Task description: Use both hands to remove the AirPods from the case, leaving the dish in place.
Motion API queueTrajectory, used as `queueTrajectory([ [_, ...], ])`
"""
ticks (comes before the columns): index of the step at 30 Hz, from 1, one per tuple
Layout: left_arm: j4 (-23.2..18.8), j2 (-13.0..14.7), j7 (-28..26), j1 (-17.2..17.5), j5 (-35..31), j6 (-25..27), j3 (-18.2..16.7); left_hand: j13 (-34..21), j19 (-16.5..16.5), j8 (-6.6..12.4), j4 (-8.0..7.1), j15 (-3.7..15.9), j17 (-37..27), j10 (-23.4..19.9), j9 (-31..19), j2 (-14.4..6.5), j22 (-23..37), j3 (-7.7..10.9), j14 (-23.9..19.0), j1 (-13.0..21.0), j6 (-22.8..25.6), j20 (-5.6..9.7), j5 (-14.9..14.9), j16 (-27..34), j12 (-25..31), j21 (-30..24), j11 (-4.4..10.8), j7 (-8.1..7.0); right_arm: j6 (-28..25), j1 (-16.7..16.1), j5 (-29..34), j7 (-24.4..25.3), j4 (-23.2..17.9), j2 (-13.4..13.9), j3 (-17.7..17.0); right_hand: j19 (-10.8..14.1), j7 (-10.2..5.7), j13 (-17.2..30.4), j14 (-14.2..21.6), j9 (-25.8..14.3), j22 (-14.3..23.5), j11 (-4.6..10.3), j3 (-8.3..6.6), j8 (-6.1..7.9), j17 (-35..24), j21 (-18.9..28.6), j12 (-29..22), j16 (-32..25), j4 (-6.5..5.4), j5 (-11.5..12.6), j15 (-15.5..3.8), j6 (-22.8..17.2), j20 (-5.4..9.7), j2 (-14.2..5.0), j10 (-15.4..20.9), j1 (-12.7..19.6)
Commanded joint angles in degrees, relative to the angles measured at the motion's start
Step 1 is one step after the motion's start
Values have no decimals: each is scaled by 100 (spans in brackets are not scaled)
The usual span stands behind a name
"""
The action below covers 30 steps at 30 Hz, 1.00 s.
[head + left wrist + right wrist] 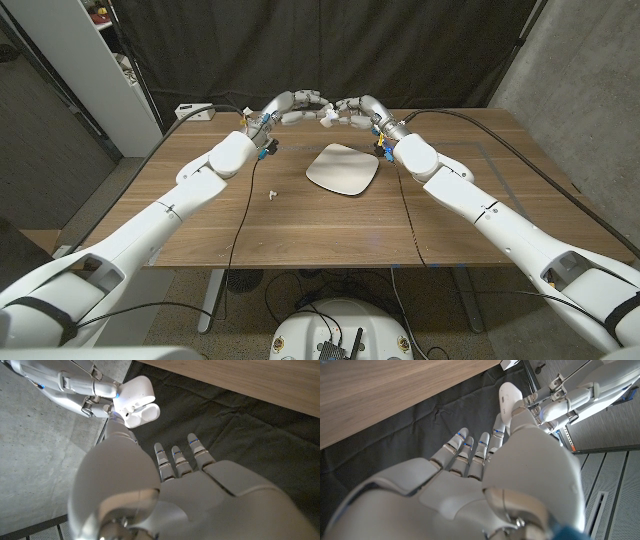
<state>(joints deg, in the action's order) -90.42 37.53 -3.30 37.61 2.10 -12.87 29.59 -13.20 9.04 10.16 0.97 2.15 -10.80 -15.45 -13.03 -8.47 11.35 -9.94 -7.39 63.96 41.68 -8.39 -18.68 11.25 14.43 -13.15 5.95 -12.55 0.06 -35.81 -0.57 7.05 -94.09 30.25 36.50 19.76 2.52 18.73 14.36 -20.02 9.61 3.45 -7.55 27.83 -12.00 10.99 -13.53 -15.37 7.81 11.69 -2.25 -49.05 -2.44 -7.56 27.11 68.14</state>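
Head view shows both arms reaching to the far side of the wooden table [300, 215], where the left robot hand [290, 108] and the right robot hand [352, 109] meet in the air with their fingertips together. Between them sits the small white glossy plastic AirPods case [136, 402]. The left wrist view shows it with its lid swung open and two rounded wells exposed, pinched by the right robot hand's fingers while the left robot hand's thumb reaches up to it. Whether the left robot hand truly grips the case or only touches it, I cannot tell.

One small white earbud [271, 193] lies on the table, nearer the robot than the left robot hand and well apart from it. The pale square ceramic dish [343, 169] rests below and just short of the two robot hands, untouched.

The case looks light, rigid and slick, with rounded corners, so it could easily squirt out of a pinch. Its flat faces seem the best hold, leaving lid and wells free. Any earbud inside would be tiny and smooth, best taken by its stem.
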Motion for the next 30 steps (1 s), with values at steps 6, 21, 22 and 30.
queueTrajectory([
  [6, 28, 15, -61, 103, 134, -176, -118, -63, 65, 277, -9, 101, -38, -23, -14, -96, 17, 48, -60, 137, 492, 11, -75, 28, 48, -29, 8, -7, -44, 54, -23, -95, 16, 22, 35, 38, -384, 12, 1, -1246, 6, 20, 8, 18, -6, -11, 17, 30, -26, -19, -503, -381, 47, -30, 7, 9],
  [21, -253, 112, -236, 152, -215, 234, -81, -88, 40, 433, -85, 106, -47, -33, -22, -48, 16, 4, -48, 68, 1015, 11, -67, 31, 60, -18, 97, -2, -7, 39, 14, -73, -36, 29, 38, 33, -368, 10, -11, -1238, 6, 17, 12, -4, -5, -13, 24, 40, -33, -34, -506, -378, 42, -33, -3, -4],
  [22, -246, 113, -218, 146, -208, 229, -73, -89, 38, 414, -95, 113, -49, -30, -14, -36, 16, -9, -48, 53, 994, 15, -65, 33, 60, -17, 98, -3, -7, 35, 13, -75, -44, 32, 38, 33, -368, 10, -9, -1237, 6, 18, 13, -6, -5, -13, 25, 40, -33, -36, -500, -377, 43, -31, -6, -5],
  [30, -225, 108, -116, 96, -184, 241, -26, -98, 28, 318, -141, 106, -59, 12, 16, -13, 17, -56, -21, -6, 874, 16, -62, 31, 46, -14, 55, -12, 23, 13, 10, -91, -81, 28, 46, 32, -370, 9, -8, -1243, 6, 15, 15, -15, -4, -13, 27, 43, -36, -44, -504, -374, 41, -34, -11, -13],
])
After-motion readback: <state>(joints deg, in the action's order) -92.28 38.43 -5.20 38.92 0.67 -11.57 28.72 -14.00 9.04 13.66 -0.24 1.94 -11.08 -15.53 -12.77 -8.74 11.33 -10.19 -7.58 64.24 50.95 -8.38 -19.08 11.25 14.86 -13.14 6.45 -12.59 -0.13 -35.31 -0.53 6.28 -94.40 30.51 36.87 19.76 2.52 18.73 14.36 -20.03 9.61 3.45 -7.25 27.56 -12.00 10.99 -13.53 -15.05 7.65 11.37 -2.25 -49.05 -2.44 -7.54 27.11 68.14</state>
